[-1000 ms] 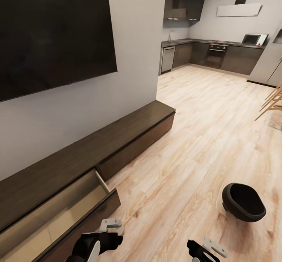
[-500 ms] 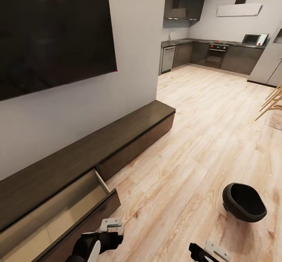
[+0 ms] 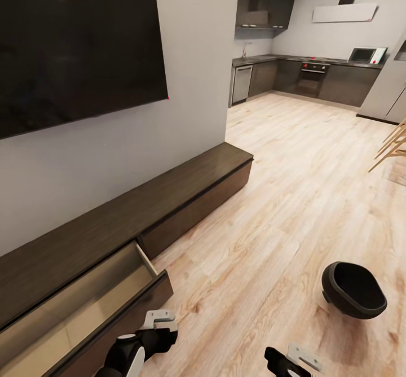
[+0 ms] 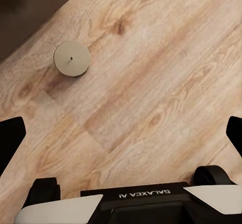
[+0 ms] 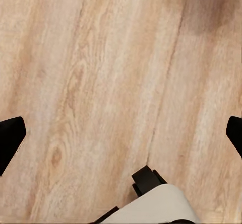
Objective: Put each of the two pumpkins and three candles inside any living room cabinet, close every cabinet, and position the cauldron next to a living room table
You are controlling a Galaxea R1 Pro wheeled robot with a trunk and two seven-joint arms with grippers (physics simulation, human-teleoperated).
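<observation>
Currently, both grippers are spread wide and empty: the left gripper [image 4: 121, 133] hangs over bare floor [image 4: 151, 83] with one candle [image 4: 72, 58] standing near the cabinet [image 3: 141, 213] base. The cabinet's near drawer [image 3: 84, 303] stands open. The cauldron [image 3: 353, 290] sits on open floor, well apart. Judged step: candle retrieval; next, lower onto the candle.

Pale wood floor [image 3: 293, 185], grey wall with black television [image 3: 73, 49], kitchen counter [image 3: 316, 61] beyond
</observation>
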